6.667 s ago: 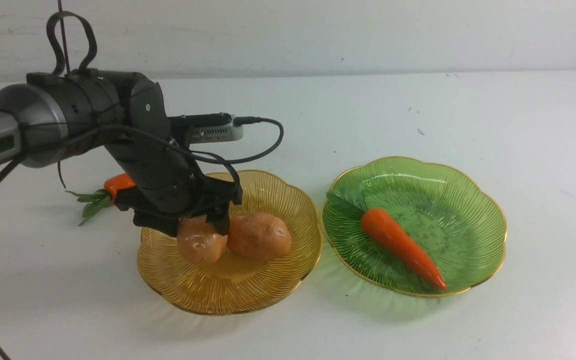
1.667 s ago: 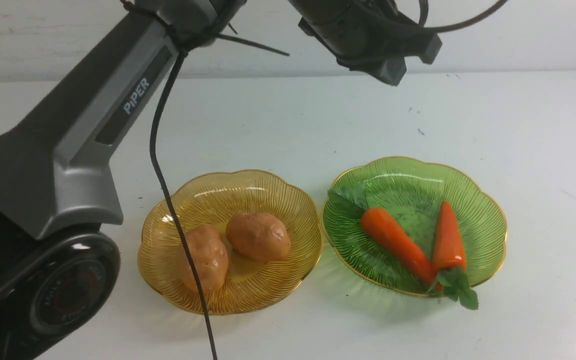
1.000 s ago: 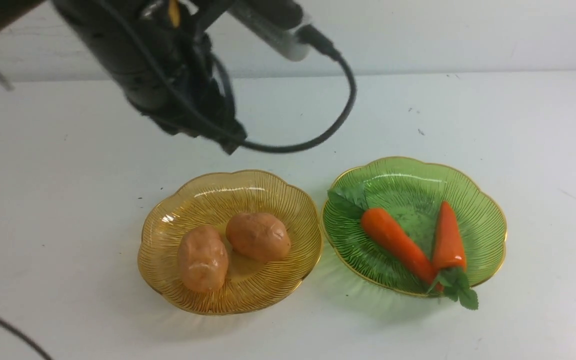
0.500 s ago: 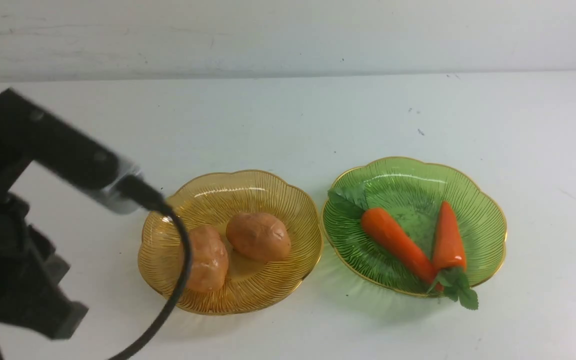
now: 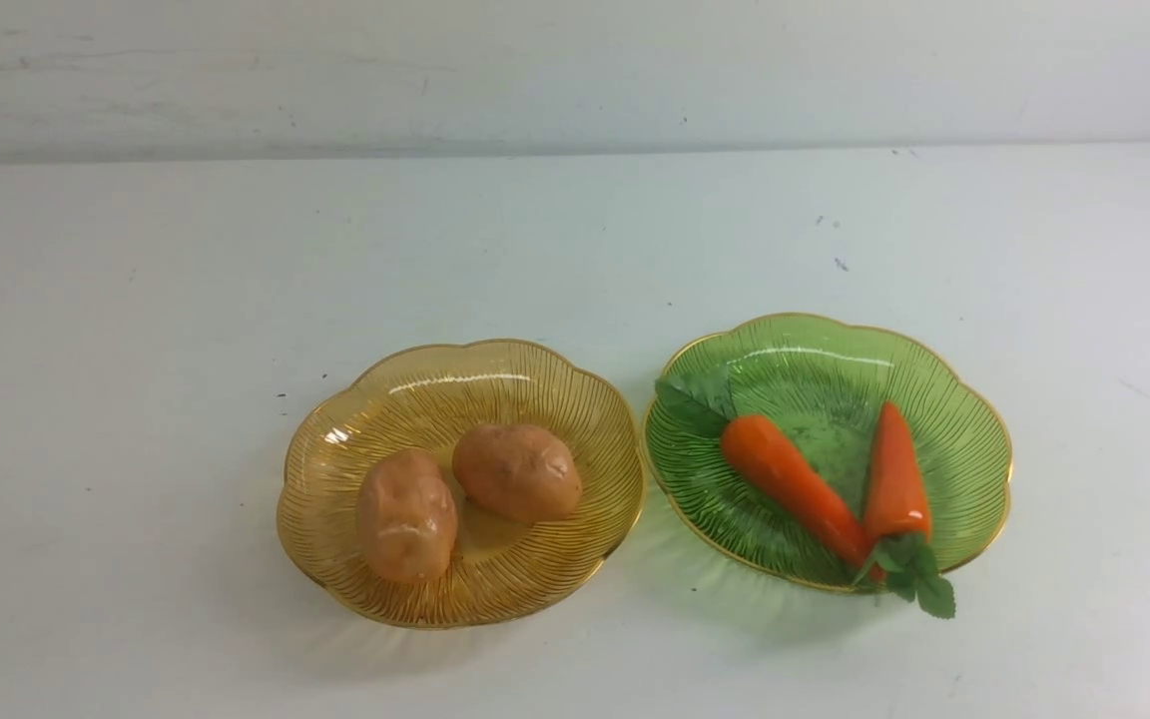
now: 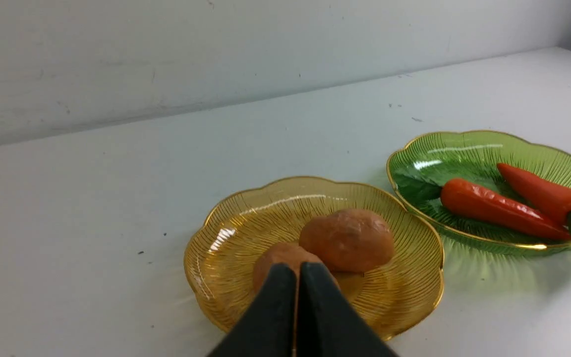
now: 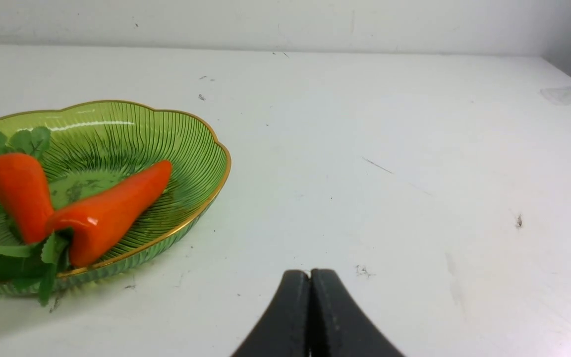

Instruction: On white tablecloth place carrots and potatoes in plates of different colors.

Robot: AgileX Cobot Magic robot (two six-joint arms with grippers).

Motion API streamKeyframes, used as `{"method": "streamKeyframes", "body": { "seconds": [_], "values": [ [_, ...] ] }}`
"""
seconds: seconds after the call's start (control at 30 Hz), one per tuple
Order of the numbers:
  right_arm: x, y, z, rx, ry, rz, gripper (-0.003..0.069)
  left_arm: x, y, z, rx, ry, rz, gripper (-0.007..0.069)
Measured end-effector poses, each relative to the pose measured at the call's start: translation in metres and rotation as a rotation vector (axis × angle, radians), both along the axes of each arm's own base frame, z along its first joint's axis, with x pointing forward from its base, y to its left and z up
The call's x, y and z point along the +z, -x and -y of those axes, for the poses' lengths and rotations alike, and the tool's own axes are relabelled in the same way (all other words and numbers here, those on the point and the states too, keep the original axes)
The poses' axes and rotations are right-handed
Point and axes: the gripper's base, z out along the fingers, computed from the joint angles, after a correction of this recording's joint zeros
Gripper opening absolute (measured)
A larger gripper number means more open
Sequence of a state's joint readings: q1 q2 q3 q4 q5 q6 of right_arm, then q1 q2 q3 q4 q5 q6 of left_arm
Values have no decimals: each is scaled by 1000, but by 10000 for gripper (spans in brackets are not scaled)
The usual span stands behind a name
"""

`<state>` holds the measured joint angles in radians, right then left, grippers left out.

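Observation:
On the white tablecloth (image 5: pixel 136 300) stand two ribbed plates side by side. The amber-yellow plate (image 5: pixel 405 384) holds two tan potatoes (image 5: pixel 405 514) (image 5: pixel 517 471). Two orange carrots (image 5: pixel 785 484) (image 5: pixel 894 474) with green tops lie in the green plate (image 5: pixel 964 429). Neither arm shows in the front view. In the left wrist view my left gripper (image 6: pixel 298 265) is shut and empty, on the near side of the amber plate (image 6: pixel 265 208). In the right wrist view my right gripper (image 7: pixel 310 271) is shut and empty over bare cloth, off to the side of the green plate (image 7: pixel 201 144).
A pale wall (image 5: pixel 575 70) closes off the far edge of the table. Small dark specks (image 5: pixel 840 264) mark the cloth behind the green plate.
The left arm, which crossed the front view above and beside the amber plate, has drawn back out of that view. The plates have stayed put, and one carrot has gone from the cloth into the green plate.

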<state>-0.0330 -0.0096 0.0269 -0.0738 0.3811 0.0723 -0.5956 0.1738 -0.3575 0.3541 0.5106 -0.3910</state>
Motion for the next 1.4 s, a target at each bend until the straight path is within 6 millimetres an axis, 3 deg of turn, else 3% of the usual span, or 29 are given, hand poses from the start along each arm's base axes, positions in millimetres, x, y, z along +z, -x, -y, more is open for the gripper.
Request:
{"method": "streamKeyframes", "body": {
  "seconds": [0.07, 0.17, 0.3, 0.53, 0.73, 1.03, 1.4],
  "values": [
    [0, 0, 0, 0, 0, 0, -15, -13, -2, 1, 1, -18, -34, -3],
    [0, 0, 0, 0, 0, 0, -15, -50, -4, 4, 13, -17, -140, -3],
    [0, 0, 0, 0, 0, 0, -15, -69, -2, 0, 63, 9, -158, -3],
    [0, 0, 0, 0, 0, 0, -15, -81, 3, -10, 200, 9, -85, -3],
    [0, 0, 0, 0, 0, 0, -15, -99, 2, -14, 317, -37, -121, -3],
    [0, 0, 0, 0, 0, 0, -15, -110, 1, -16, 373, -110, -115, -3],
    [0, 0, 0, 0, 0, 0, -15, -109, 0, -18, 422, -70, -108, -3]
  ]
}}
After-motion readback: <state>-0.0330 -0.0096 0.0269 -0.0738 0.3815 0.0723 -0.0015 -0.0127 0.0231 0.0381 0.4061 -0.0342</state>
